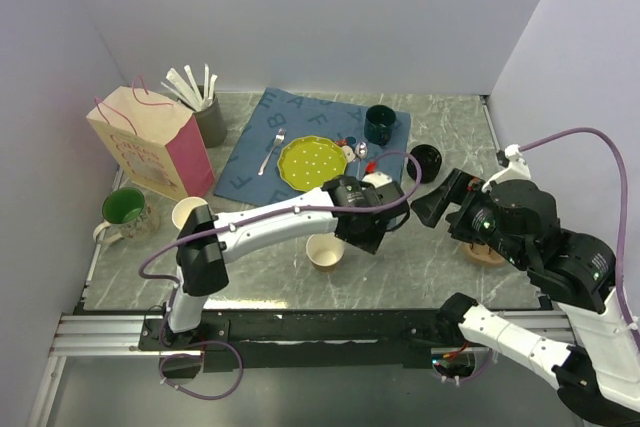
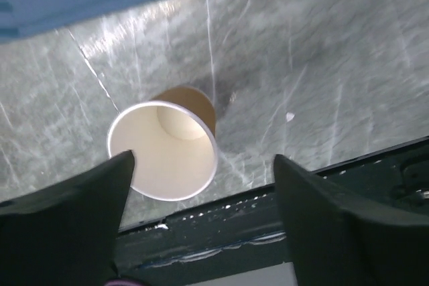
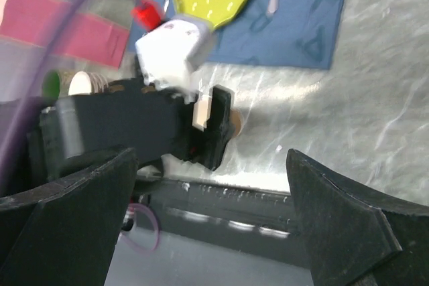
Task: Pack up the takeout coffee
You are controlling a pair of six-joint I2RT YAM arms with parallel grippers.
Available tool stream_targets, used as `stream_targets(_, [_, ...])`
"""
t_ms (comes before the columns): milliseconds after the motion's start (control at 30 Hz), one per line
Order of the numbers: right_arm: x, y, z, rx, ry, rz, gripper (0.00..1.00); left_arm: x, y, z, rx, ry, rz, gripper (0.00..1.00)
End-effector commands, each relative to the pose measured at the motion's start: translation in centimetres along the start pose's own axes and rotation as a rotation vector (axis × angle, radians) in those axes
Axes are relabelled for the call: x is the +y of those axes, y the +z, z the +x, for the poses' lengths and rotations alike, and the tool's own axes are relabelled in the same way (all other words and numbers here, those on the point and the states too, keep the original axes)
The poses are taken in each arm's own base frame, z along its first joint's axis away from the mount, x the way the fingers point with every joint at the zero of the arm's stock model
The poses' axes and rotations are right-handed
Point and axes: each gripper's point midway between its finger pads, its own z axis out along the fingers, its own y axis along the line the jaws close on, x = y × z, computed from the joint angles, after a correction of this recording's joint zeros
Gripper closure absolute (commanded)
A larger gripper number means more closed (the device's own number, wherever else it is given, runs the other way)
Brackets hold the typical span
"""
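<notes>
From above, the takeout coffee cup (image 1: 326,250) stands upright on the worktop (image 1: 420,267), near the front edge and about centre. It has no lid on it. The left pincer (image 1: 352,232) hangs just over it and to its right, released and holding nothing. The right pincer (image 1: 435,202) is released too, empty, and points left at the left arm's head, with a round black piece (image 1: 425,160) further back on the right. That piece looks like the lid, though I cannot be sure. The paper bag (image 1: 150,142) stands open at the far left, well away from the cup. My reading is that the left pincer has just set the cup down and let go, and the lid and the bagging are both to come.

The left wrist view looks down into the cup (image 2: 164,149), which shows a cream inside and a tan-brown wall. The left pincer (image 2: 201,165) is spread wide above it, with the cup nearer the left finger. The next move calls for drawing the left pincer away softly, as an open paper wall would likely buckle.

In the right wrist view the right pincer (image 3: 211,159) is spread on nothing, and the left arm's head fills the middle.

As for writing, the blue mat (image 1: 300,112) carries darker blue capital letters, with A and F legible. The bag's pink print is too small to read, and the cup shows no brand
</notes>
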Motion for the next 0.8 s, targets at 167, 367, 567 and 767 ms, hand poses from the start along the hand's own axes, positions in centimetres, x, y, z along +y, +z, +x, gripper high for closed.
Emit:
stream_targets(167, [1.3,1.5,-4.9,-0.145,-0.128,0.067,0.01,4.6,-4.7,-6.8,-0.132,-0.203,0.152,0.03])
stream_targets(367, [0.3,6.2,-6.2,-0.097,-0.190,0.162,0.07,9.4,-7.3,-6.6,-0.207,-0.388,0.314,0.03])
stream_targets(567, [-4.0,14.0,-7.1,-0.024,-0.222,0.275,0.25,11.7,-9.6,-3.6,-0.221,-0.457,0.335,0.03])
stream_targets(767, [-8.5,22.4,-7.3,0.121,-0.289,0.428,0.38,13.7,-11.9,-1.7,-0.308,-0.511,0.357,0.03])
